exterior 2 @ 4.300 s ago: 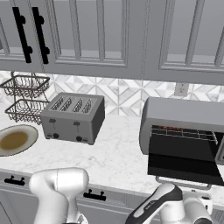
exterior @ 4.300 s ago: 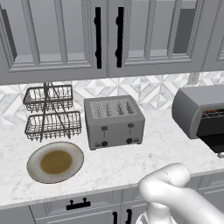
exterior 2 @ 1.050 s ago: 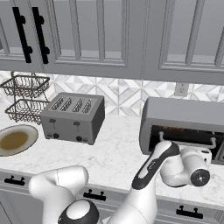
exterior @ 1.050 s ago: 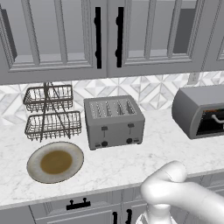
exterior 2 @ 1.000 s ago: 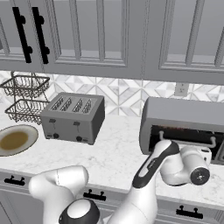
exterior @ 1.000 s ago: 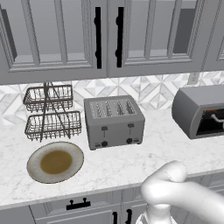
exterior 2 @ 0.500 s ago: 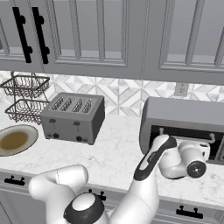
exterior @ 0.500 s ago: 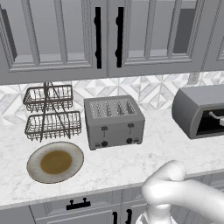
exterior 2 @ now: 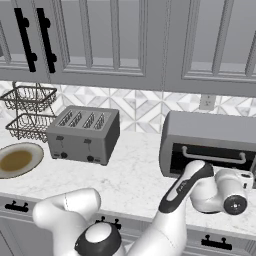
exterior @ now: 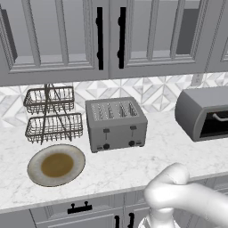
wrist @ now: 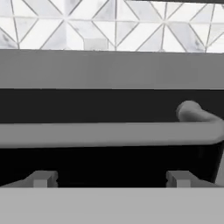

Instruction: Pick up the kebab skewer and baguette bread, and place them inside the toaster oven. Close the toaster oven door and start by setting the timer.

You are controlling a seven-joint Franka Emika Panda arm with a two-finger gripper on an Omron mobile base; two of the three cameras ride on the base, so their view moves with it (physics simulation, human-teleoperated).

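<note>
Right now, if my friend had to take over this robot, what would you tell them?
Gripper: open, facing the toaster oven door, its fingertips just below the door's bar handle, holding nothing.
Toaster oven: on the counter's right end; door looks up and shut.
Plate: left of the four-slot toaster, no food on it.
Skewer and baguette: I can't see them; presumably inside the oven.
Left: confirm the door is latched, then set the timer.

Grey toaster oven (exterior 2: 210, 132) on counter; dark door (exterior 2: 215, 159) apparently shut, pale bar handle (wrist: 109, 133) horizontal.
</note>
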